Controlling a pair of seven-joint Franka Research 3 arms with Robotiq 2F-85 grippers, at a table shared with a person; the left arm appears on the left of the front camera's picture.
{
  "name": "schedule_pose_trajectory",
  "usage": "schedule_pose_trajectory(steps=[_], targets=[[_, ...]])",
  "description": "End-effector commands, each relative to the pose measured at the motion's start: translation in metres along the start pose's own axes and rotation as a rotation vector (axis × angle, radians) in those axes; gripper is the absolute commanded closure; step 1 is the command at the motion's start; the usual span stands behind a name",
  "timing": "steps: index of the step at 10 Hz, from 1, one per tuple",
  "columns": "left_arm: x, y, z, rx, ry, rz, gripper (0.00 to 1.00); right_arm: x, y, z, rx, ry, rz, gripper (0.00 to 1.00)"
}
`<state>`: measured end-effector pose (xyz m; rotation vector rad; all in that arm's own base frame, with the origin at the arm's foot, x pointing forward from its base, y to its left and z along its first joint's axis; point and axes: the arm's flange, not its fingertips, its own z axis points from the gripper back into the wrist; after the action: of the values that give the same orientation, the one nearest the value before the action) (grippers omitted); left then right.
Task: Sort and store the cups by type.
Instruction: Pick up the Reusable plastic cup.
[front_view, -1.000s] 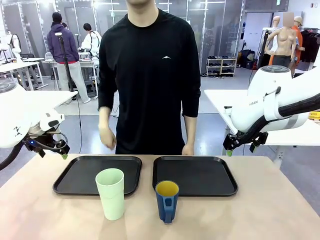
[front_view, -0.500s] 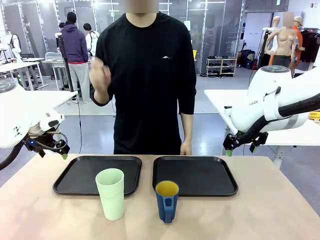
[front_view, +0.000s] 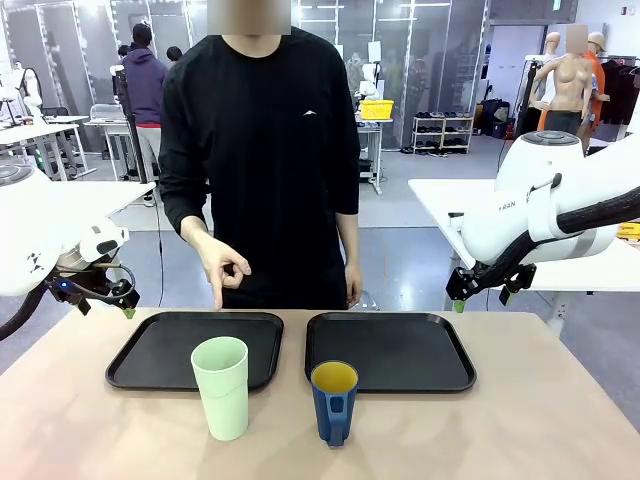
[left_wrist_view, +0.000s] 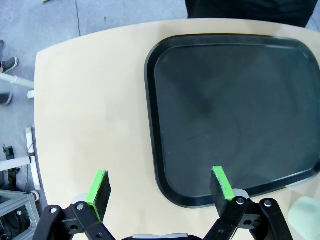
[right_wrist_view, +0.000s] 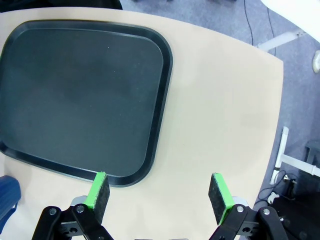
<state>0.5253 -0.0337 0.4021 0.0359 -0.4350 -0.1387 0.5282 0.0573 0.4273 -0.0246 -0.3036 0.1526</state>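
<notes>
A tall pale mint-green cup (front_view: 223, 387) stands upright on the table in front of the left black tray (front_view: 195, 350); its edge shows in the left wrist view (left_wrist_view: 303, 222). A shorter dark blue mug (front_view: 333, 401) with a yellow inside and a handle stands in front of the right black tray (front_view: 390, 351); a blue sliver of the mug (right_wrist_view: 7, 199) shows in the right wrist view. My left gripper (front_view: 104, 300) hovers open at the table's far left corner, above the left tray's edge (left_wrist_view: 159, 192). My right gripper (front_view: 486, 293) hangs open at the far right, empty (right_wrist_view: 159, 194).
A person in black stands at the far side, one hand (front_view: 222, 264) lowered over the left tray's far edge. Bare wooden table (front_view: 540, 420) lies around the trays. White tables stand behind on both sides.
The person has shifted to the left and lowered the raised hand toward the left tray. Both arms and both cups have stayed put.
</notes>
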Motion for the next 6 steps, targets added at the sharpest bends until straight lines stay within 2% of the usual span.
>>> schedule_pose_trajectory(steps=[1,6], targets=[[-0.0001,0.0001,0.0020,0.000,-0.002,0.002,0.00,-0.0004,0.0008,0.0005,0.000,0.000,0.001,0.00],[-0.0001,0.0001,0.0020,0.000,-0.002,0.002,0.00,-0.0004,0.0008,0.0005,0.000,0.000,0.001,0.00]])
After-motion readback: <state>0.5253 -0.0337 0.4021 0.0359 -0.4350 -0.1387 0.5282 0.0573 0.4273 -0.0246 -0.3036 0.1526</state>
